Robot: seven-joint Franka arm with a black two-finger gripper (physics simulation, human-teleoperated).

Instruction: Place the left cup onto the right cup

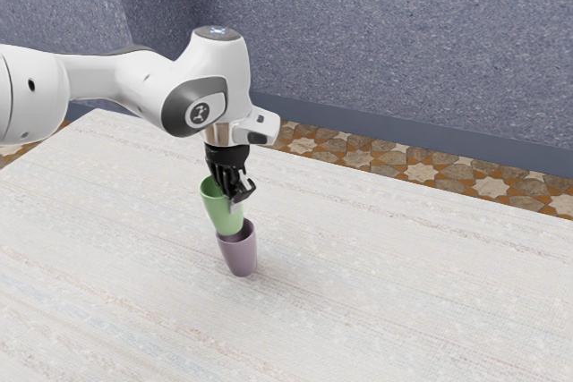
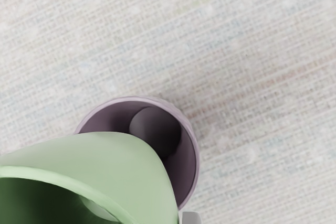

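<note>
Tilted cup point(image 1: 219, 210) over upright cup point(image 1: 238, 252)

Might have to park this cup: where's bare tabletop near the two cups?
Bare table lies all round the purple cup, widest toward the exterior view's right and the near edge. It is crowded only at the purple cup's mouth, where the green cup hangs tilted in the hand.
</note>
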